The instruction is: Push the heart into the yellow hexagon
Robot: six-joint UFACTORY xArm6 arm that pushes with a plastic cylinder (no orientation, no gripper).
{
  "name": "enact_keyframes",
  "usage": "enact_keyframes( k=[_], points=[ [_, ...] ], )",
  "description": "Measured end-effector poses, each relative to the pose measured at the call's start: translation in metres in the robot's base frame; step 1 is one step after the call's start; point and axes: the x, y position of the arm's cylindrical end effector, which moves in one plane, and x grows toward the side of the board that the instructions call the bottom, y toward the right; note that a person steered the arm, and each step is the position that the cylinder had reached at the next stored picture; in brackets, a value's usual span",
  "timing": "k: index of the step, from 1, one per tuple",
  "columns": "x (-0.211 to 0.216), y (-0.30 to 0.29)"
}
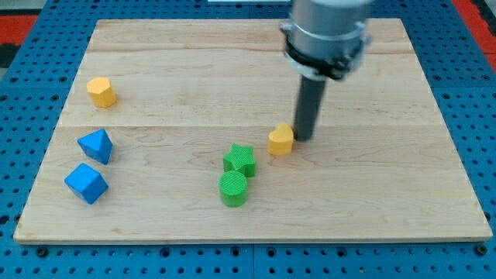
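The yellow heart (280,140) lies near the middle of the wooden board (155,70). My tip (304,138) stands right beside the heart, on its right side, touching or nearly touching it. The yellow hexagon (101,91) sits far off at the view's left, in the upper part of the board. The rod hangs from the grey arm housing (325,35) at the view's top.
A green star (240,160) and a green cylinder (233,188) lie just left of and below the heart, close together. A blue triangle-like block (96,145) and a blue block (85,183) sit at the left, below the hexagon.
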Motion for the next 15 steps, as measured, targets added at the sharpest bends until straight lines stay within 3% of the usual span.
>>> enact_keyframes(
  k=[1, 2, 3, 5, 8, 13, 15],
  points=[
    [-0.002, -0.013],
    [0.012, 0.054],
    [0.059, 0.033],
    [-0.016, -0.099],
    [-0.032, -0.222],
    [-0.042, -0.236],
    [-0.013, -0.236]
  ],
)
